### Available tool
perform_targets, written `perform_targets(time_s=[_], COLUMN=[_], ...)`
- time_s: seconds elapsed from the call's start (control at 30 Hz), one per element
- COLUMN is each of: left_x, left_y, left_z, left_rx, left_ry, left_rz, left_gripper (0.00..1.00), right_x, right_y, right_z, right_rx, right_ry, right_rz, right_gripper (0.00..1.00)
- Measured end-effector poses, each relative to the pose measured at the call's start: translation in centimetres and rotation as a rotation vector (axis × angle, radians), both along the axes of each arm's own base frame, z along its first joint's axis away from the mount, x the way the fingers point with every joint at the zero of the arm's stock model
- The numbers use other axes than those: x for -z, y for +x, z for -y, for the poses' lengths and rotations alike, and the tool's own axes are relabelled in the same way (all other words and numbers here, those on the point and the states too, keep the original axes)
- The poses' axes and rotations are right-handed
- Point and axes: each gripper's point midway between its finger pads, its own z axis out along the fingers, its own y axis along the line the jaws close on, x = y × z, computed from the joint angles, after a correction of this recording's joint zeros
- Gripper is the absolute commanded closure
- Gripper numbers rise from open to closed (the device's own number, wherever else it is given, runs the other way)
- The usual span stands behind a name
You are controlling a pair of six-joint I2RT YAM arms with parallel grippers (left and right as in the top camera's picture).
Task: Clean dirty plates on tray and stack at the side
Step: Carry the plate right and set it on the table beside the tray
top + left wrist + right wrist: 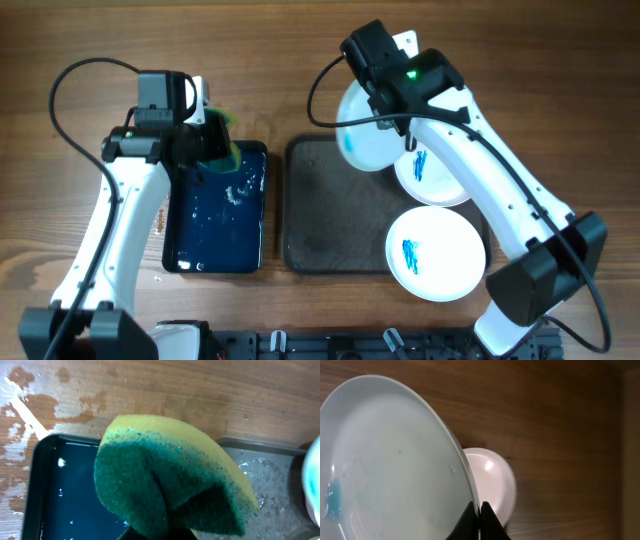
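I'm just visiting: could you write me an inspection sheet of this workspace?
Surface: wooden table, wet patches beside basin.
Job's things: held plate lifted, faint blue smear; upper plate and lower plate, smeared blue, on tray.
Clutter: blue basin, wet inside.
Grippers: left gripper, jaws shut on sponge; right gripper, jaws shut on held plate's rim.
Cables: left cable and right cable, black loops off the arms.
Surroundings: nothing seen.
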Motion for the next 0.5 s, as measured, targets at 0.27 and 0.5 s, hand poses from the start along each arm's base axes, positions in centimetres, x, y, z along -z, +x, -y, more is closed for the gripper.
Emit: perform_targets(time_s=[0.27, 0.5], left_x=[1.7, 1.7], left_y=[0.1, 0.1], left_z=[0.0, 0.0], left_rx=[-0.01, -0.01], left_ry=[-0.003, -0.003], left_rz=[-0.053, -0.052], left_gripper=[0.96, 0.96], right_x=[-4.8, -5.1], right_y=[-1.6, -5.1], right_z=[1.7, -3.8], right_rx=[-0.139, -0.419], right_ry=[-0.237, -0.373], right_rz=[0.038, -0.024], right_gripper=[0.95, 0.95])
